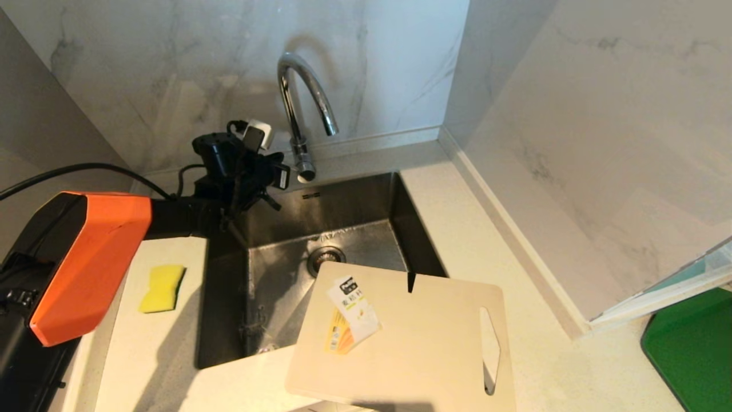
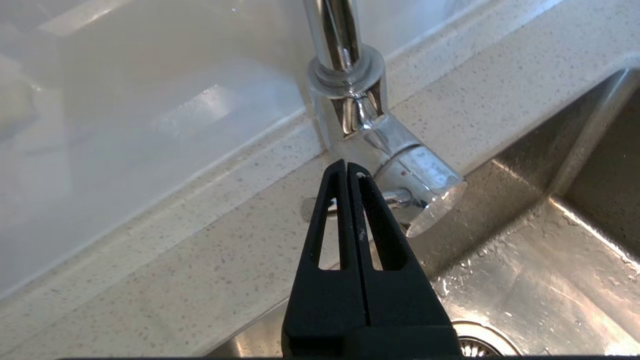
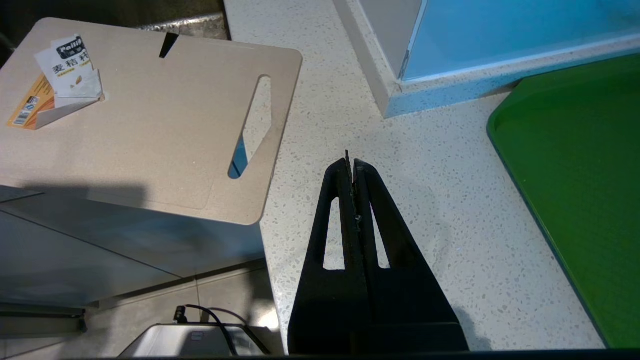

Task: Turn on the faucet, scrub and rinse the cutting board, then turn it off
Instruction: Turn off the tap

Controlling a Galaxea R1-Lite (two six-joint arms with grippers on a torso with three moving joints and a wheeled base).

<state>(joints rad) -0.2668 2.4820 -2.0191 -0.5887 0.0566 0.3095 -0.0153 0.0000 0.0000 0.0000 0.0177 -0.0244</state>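
Walls: pale marble-look panels with faint grey veining meet in a corner behind the sink; the surface is glossy and carries soft reflections. A low upstand of the same speckled stone runs along the base of the walls.

Counter: off-white speckled stone, surrounding a recessed stainless steel sink with a round drain.

At the right, a pale blue panel, possibly a cabinet side or a window frame, meets the counter.

Below the counter edge: grey floor tiles with visible joints.

Light: bright, casting distinct shadows on the counter.
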